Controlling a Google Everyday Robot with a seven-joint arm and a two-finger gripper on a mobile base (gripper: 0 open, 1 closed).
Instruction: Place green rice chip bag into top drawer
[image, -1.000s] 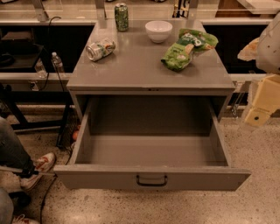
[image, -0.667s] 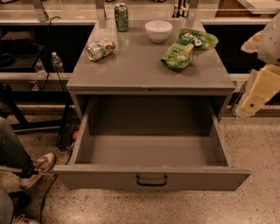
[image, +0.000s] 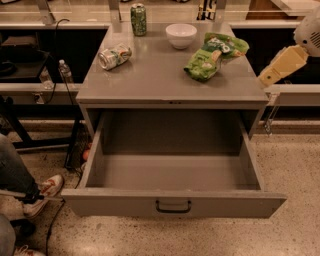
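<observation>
Rightward on the cabinet (image: 150, 80) top, the green rice chip bag (image: 212, 55) lay crumpled beside the white bowl (image: 181, 35), behind the pulled-out top drawer (image: 175, 202). The gripper (image: 274, 72) hung off the cabinet's right edge, near the bag but apart from it; its grip state could not be told.

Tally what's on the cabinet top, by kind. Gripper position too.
Cans: 2, upright and tipped
Bowl: 1
Chip bag: 1
Total: 4
Gripper hangs off the right side of the cabinet, apart from the Chip bag.
</observation>
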